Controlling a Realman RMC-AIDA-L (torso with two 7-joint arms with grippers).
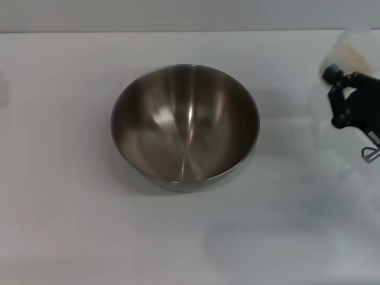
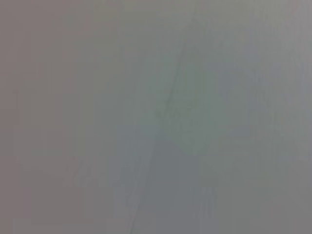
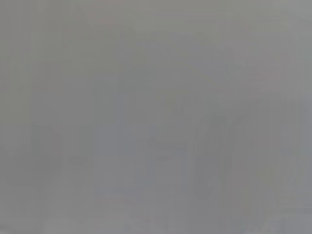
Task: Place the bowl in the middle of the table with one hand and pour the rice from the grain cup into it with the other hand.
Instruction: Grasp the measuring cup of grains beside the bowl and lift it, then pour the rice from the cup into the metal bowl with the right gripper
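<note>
One bowl (image 1: 185,126) stands upright at about the middle of the surface (image 1: 71,225), a wide round stainless-steel vessel with a shiny brushed grey-brown inside that catches pale streaks of light; nothing lies in it. Well apart from it, at the far right edge of the head view, the grain cup (image 1: 350,53) shows as a pale, frosted shape with beige-white rice (image 1: 354,57) inside. The right claw (image 1: 339,89), black, is at the cup's near side, apparently pinching it, though the contact is blurred. The left claw does not appear in the head view. Both wrist views show only a featureless grey haze.
</note>
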